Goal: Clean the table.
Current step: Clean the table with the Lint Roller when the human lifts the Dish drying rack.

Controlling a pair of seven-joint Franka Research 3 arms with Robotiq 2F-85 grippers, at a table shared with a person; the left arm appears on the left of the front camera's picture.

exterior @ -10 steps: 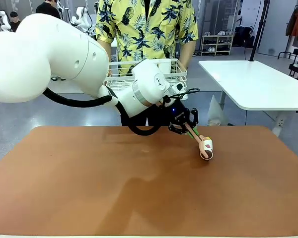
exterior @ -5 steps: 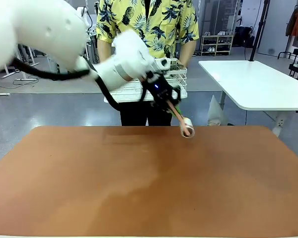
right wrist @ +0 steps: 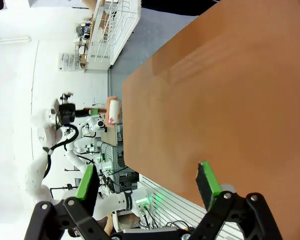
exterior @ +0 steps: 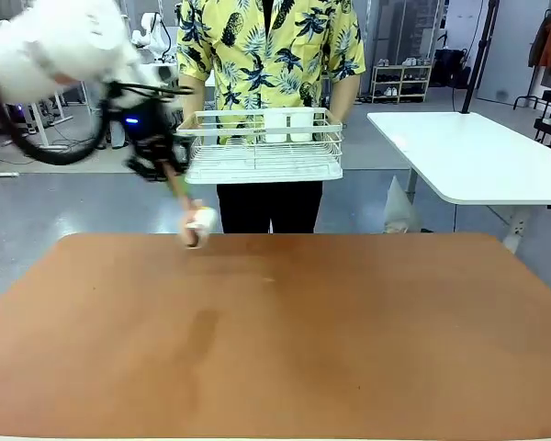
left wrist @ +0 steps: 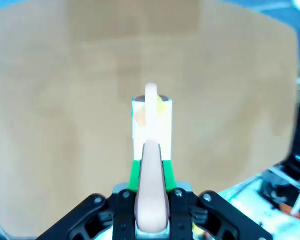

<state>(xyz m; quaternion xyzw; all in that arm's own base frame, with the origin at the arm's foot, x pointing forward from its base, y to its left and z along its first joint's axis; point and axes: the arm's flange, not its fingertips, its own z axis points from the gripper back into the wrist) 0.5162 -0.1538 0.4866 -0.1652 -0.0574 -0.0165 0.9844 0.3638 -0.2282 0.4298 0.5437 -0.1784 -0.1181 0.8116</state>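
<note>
Front view: left gripper (exterior: 172, 180) clenched on a pink-handled roller (exterior: 198, 225) at the far edge of the terracotta table (exterior: 275, 349). Behind it, a person (exterior: 271, 46) holds a white dish rack (exterior: 257, 163) carrying two white cups (exterior: 300, 126). The right gripper (right wrist: 147, 180) gapes, facing the table.

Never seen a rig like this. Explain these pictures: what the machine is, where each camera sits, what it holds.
The machine is a two-armed robot at a reddish-brown table. The wide picture comes from a fixed camera between the arms, looking across at a person who holds a white wire rack. The other two come from cameras on the wrists, looking along each claw's fingers. The left gripper is shut on the pale handle of a small roller, whose white head is at the table's far edge. The right gripper hangs open above the table, holding nothing.
</note>
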